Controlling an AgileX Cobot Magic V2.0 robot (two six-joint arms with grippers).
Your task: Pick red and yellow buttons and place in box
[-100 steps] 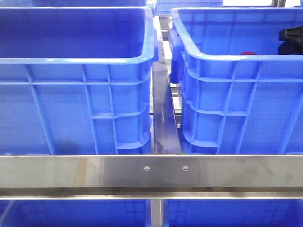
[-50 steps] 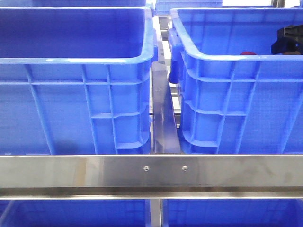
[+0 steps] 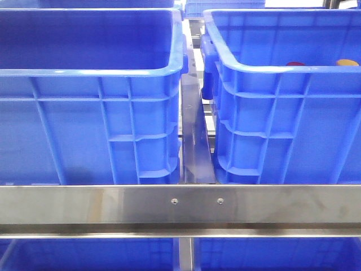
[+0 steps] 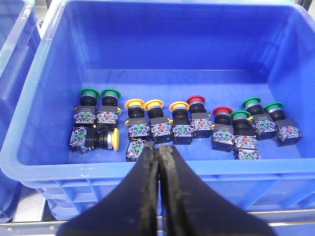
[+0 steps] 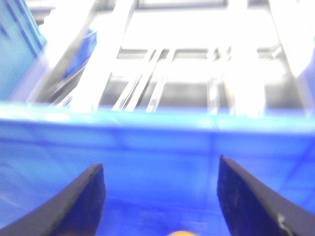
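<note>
In the front view a dark red button (image 3: 295, 64) and an orange-yellow button (image 3: 348, 62) show just over the near rim of the right blue box (image 3: 282, 113). Neither gripper shows in that view. In the right wrist view my right gripper (image 5: 160, 162) is open and empty over a blue crate wall (image 5: 157, 147), with a bit of the yellow button (image 5: 182, 233) below the jaws. In the left wrist view my left gripper (image 4: 158, 147) is shut and empty above the near rim of a blue crate (image 4: 29, 123) that holds several yellow (image 4: 134, 104), red (image 4: 195, 100) and green (image 4: 89, 92) push buttons.
A second large blue crate (image 3: 84, 113) stands at the left in the front view, with a metal divider (image 3: 194, 135) between the two. A steel rail (image 3: 180, 206) crosses the front. More blue crates sit below it and behind.
The black right gripper at the right edge of the front view moved off and left that view. The orange-yellow button now shows where it was.
</note>
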